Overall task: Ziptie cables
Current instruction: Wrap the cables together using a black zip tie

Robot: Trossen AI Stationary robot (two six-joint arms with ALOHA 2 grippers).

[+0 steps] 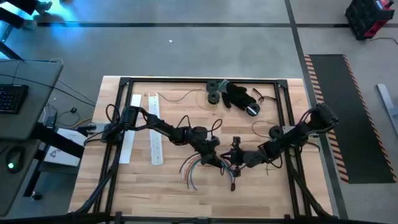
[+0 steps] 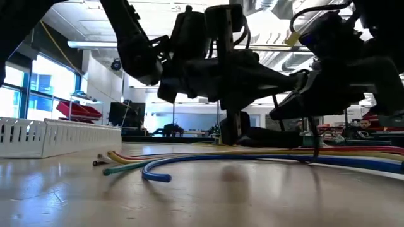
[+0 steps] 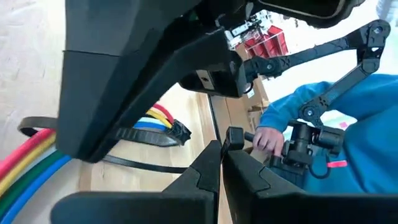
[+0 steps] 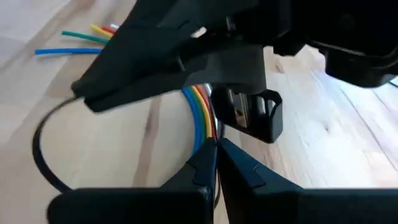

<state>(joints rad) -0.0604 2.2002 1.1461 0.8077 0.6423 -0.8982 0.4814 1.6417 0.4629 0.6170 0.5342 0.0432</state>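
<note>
Item: cables (image 1: 194,167), a loose bundle of thin wires lying on the wooden table (image 1: 143,193) toward its middle, free ends fanned out to the left; in the low view (image 2: 189,162) they run flat across the tabletop, red, yellow, green and blue strands side by side. Item: a thin black zip tie (image 4: 46,158), looped beside the bundle in my right wrist view. Item: my left gripper (image 1: 214,157), low over the cables at the table's middle, fingers (image 3: 205,168) pressed tip to tip; what they pinch, I cannot tell. Item: my right gripper (image 1: 237,158), just beside the left one over the same bundle, fingers (image 4: 205,158) likewise closed together right by the coloured strands. Item: two white perforated strips (image 1: 155,134), lying on the table's left part, well apart from the cables.
</note>
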